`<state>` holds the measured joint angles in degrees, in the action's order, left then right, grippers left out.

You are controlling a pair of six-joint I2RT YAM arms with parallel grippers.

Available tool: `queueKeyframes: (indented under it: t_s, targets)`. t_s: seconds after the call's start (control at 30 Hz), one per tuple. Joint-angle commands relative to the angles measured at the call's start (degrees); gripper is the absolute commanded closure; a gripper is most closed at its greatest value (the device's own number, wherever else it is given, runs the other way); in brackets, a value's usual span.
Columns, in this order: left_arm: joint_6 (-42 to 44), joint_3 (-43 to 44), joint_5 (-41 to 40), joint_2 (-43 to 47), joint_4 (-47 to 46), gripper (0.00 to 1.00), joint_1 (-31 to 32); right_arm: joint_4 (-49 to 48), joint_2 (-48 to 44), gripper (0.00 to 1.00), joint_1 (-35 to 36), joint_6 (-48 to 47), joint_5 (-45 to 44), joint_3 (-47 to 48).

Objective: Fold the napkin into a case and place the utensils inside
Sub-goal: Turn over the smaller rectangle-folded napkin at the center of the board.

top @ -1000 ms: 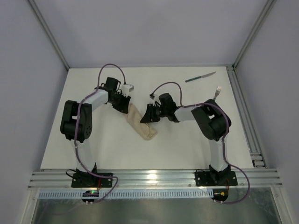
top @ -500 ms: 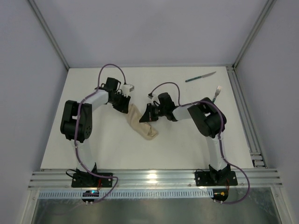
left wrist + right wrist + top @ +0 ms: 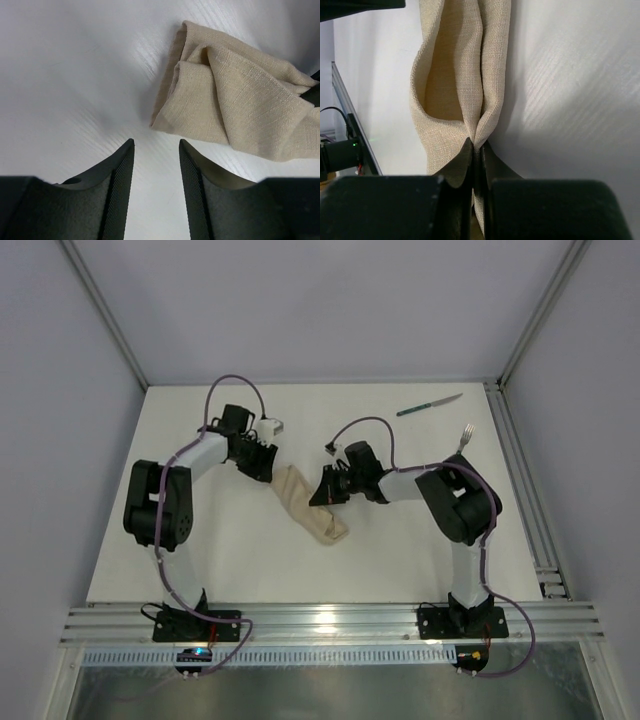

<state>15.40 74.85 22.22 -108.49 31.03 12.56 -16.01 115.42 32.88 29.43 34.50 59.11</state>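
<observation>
**Top external view.** The napkin (image 3: 310, 506) lies near the middle of the white table (image 3: 230, 550), folded into a narrow oblong that runs diagonally from far left to near right. The left gripper (image 3: 266, 466) sits just beside the napkin's far end; whether it touches the cloth cannot be told from here. The right gripper (image 3: 320, 492) meets the napkin's right long edge about halfway along. The knife (image 3: 428, 405) lies at the far right of the table, well apart from the napkin. The fork (image 3: 465, 440) lies near the right edge, just past the right arm's elbow. Neither utensil is in or on the cloth.

**Left wrist view.** The left gripper (image 3: 156, 142) has its jaws apart with bare table showing between them; nothing is held. The napkin (image 3: 240, 105) lies ahead and to the right, its nearest folded corner just beyond the fingertips (image 3: 127, 150) and not touching them. Layered folds show at that end.

**Right wrist view.** The right gripper (image 3: 474, 146) is closed, its fingers (image 3: 462, 165) pressed together on a pinched fold of the napkin (image 3: 492, 60). To the left of the pinch the cloth layers bulge apart, leaving a hollow pocket. The right layer runs straight away from the camera, lying against the table (image 3: 570, 100)
</observation>
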Motion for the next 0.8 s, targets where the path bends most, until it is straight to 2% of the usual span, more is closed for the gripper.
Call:
queueKeyframes:
  t_s: [0.0,0.17,0.33,0.47,0.5,0.57,0.63,0.77]
  targets:
    - [0.1,1.3,0.2,5.0,1.2,0.55,-0.5,4.0,-6.3,0.96,-0.3,-4.6,-6.0,-1.6]
    - [0.3,2.2,0.5,9.1,3.0,0.53,-1.9,20.2,-15.3,0.96,-0.2,-14.9,-18.2,0.1]
    - [1.6,2.8,-0.9,11.9,4.1,0.52,-2.6,31.8,-20.8,0.96,-0.7,-24.0,-29.1,1.9]
    - [2.7,2.7,-2.4,13.8,4.0,0.51,-2.8,40.6,-24.7,0.97,-0.6,-27.7,-45.9,4.2]
    - [2.8,2.7,-2.7,14.4,4.0,0.51,-2.9,41.5,-25.0,0.97,-0.6,-28.4,-53.7,4.6]
    - [3.1,2.6,-2.6,14.7,3.8,0.51,-3.1,43.8,-24.9,0.96,-0.6,-31.1,-61.0,5.3]
    - [3.1,2.5,-2.6,15.1,3.8,0.5,-3.2,45.5,-23.6,0.97,-0.5,-31.8,-71.3,6.4]
    - [2.6,2.1,-2.4,15.8,2.9,0.5,-3.8,44.1,-17.6,0.97,5.9,-33.7,-84.8,5.4]
